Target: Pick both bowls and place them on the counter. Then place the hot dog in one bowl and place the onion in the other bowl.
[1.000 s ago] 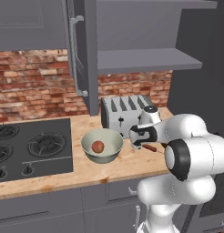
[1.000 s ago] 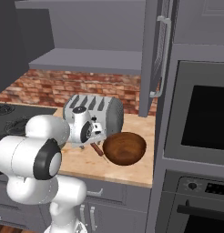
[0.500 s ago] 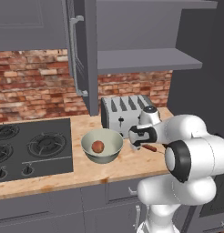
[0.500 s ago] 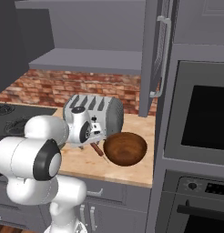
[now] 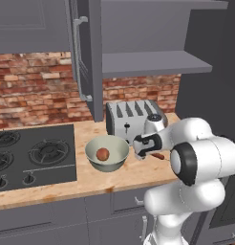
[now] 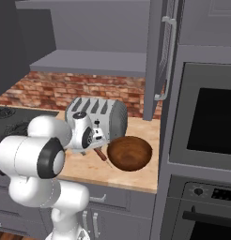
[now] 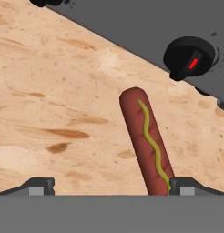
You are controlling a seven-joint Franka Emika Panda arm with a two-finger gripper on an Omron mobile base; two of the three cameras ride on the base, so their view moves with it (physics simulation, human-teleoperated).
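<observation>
On the tan counter (image 5: 90,179) stands the pale grey-green bowl (image 5: 114,161) with the round onion (image 5: 102,153) inside it. The dark reddish-brown bowl (image 6: 130,153) sits on the counter (image 6: 131,177) in front of the toaster's right end. Between the two bowls the hot dog (image 5: 159,156) (image 6: 103,156) lies flat on the wood. My gripper (image 5: 149,154) (image 6: 98,148) hangs open just above it. In the hand view the hot dog (image 7: 148,143), striped with mustard, runs up from beside the right fingertip (image 7: 191,186); my gripper (image 7: 111,186) holds nothing.
A silver toaster (image 5: 133,119) (image 6: 96,115) stands right behind the gripper, its black knob (image 7: 189,52) close by. The black stove top (image 5: 28,155) lies to the left. An open cabinet door (image 5: 86,57) hangs above, and an oven column (image 6: 202,140) rises at the right.
</observation>
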